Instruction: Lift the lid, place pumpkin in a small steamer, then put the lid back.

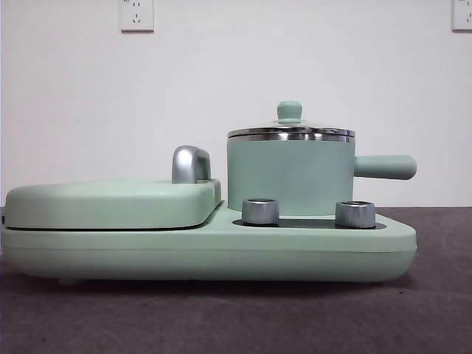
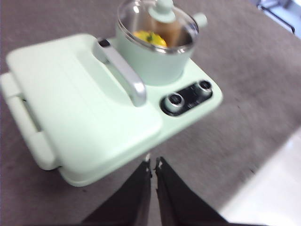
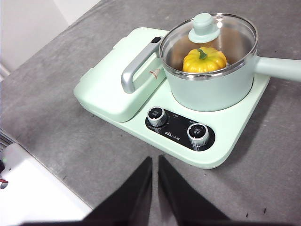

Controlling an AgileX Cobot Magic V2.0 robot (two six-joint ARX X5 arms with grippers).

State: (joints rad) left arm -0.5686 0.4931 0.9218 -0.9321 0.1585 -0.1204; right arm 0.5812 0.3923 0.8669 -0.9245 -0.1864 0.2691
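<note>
Grey table point(image 3: 56, 94) | pumpkin point(image 3: 204, 60) inside small steamer point(image 3: 211, 87), lid point(image 3: 209, 40) seated on its rim | left pincer point(image 2: 153, 164) and right pincer point(image 3: 154, 160) each pressed together, hovering apart from the appliance base point(image 3: 225, 136) | left wrist view blurred; neither arm appears in front view

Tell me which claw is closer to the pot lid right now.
Neither clearly, by these views. Left claw and right claw both hang shut and empty, well back from the lid, which sits on the steamer.
</note>
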